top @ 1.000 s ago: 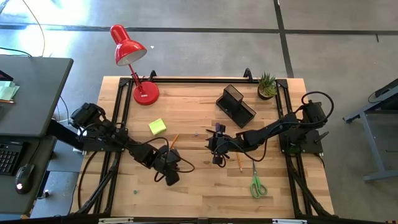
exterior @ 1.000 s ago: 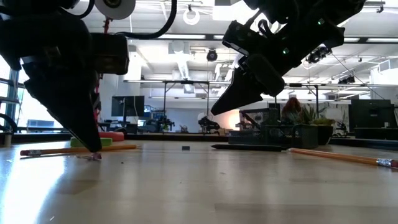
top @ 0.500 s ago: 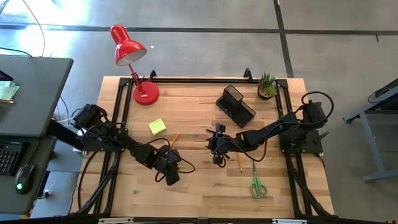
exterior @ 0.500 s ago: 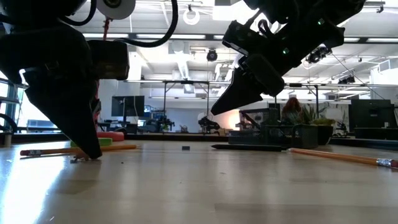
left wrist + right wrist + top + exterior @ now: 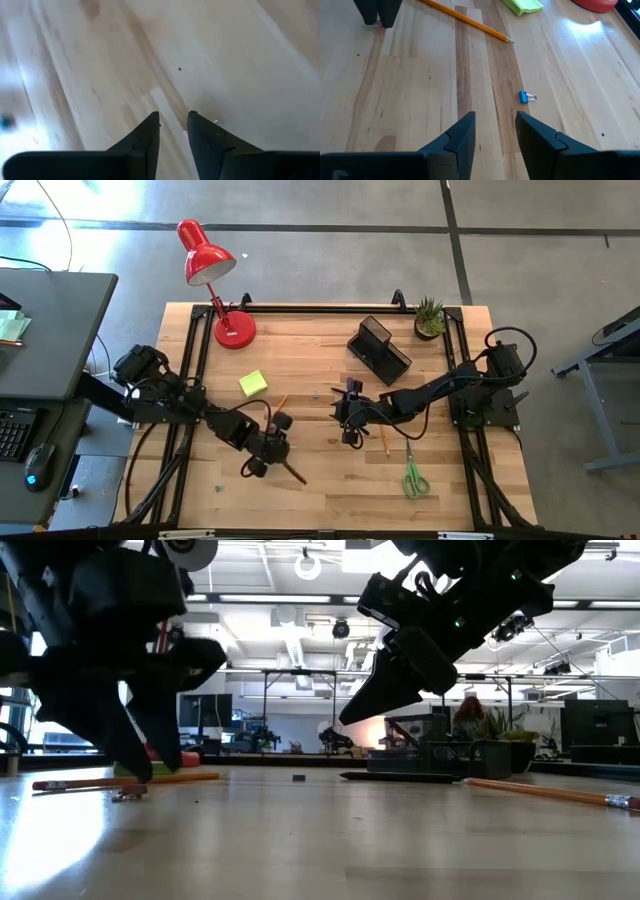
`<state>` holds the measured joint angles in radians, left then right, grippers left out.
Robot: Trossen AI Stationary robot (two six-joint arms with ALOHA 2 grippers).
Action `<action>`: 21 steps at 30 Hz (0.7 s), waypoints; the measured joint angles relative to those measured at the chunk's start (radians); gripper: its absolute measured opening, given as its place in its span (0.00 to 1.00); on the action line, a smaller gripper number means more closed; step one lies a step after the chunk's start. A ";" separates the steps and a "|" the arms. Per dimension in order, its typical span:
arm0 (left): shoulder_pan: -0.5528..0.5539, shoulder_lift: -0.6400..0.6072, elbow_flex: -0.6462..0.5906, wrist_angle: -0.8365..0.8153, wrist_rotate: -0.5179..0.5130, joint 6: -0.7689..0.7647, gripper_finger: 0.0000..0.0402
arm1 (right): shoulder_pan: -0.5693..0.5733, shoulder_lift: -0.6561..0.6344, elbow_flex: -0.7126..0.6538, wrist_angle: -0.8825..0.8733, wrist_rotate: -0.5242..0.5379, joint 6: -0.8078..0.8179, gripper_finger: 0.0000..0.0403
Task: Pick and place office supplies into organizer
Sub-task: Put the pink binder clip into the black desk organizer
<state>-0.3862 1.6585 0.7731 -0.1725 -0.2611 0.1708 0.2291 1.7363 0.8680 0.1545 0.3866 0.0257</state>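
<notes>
Two pencils on the bench [image 5: 320, 490]: one pencil [image 5: 280, 407] slants beside the sticky notes [image 5: 253, 383], the second pencil [image 5: 385, 442] lies lengthwise left of the scissors [image 5: 414, 476]. One organizer [image 5: 379, 348] sits diagonal near the plant [image 5: 430, 317]. Left gripper [image 5: 272, 463] slightly parted, tips down; right gripper [image 5: 345, 418] open, empty.

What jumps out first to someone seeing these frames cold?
The bright red desk lamp at the table's far left corner stands out most against the pale wood. Next come the two dark arms meeting mid-table: the left gripper low over the boards near a thin orange pencil, the right gripper hovering near the centre, fingers parted. Behind it sits the black wire-mesh organizer, beside a small green potted plant.
</notes>
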 joint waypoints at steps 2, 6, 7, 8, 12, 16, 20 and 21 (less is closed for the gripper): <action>0.000 0.000 0.000 0.008 0.000 0.123 0.21 | 0.000 0.000 0.000 0.000 0.000 0.000 0.33; 0.000 0.000 0.000 -0.010 0.045 0.346 0.21 | 0.000 0.000 0.000 -0.011 -0.004 0.000 0.33; 0.000 0.000 0.000 -0.012 0.064 0.383 0.21 | 0.000 0.000 0.000 -0.017 -0.006 0.000 0.33; 0.000 0.000 0.000 -0.012 0.082 0.404 0.21 | 0.000 0.000 0.000 -0.021 -0.006 0.001 0.33; 0.000 0.000 0.000 -0.016 0.130 0.470 0.21 | 0.000 0.000 0.000 -0.025 -0.006 0.002 0.33; 0.000 0.000 0.000 -0.047 0.089 0.520 0.21 | 0.000 0.000 0.000 -0.024 -0.006 0.002 0.33; 0.011 0.006 0.001 -0.084 0.056 0.544 0.21 | 0.000 0.000 0.000 -0.024 -0.007 0.002 0.33; 0.016 0.008 0.003 -0.089 0.060 0.546 0.21 | 0.000 0.000 0.000 -0.023 -0.007 0.002 0.33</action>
<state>-0.3698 1.6669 0.7757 -0.2610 -0.2007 0.7170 0.2287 1.7363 0.8684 0.1314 0.3798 0.0280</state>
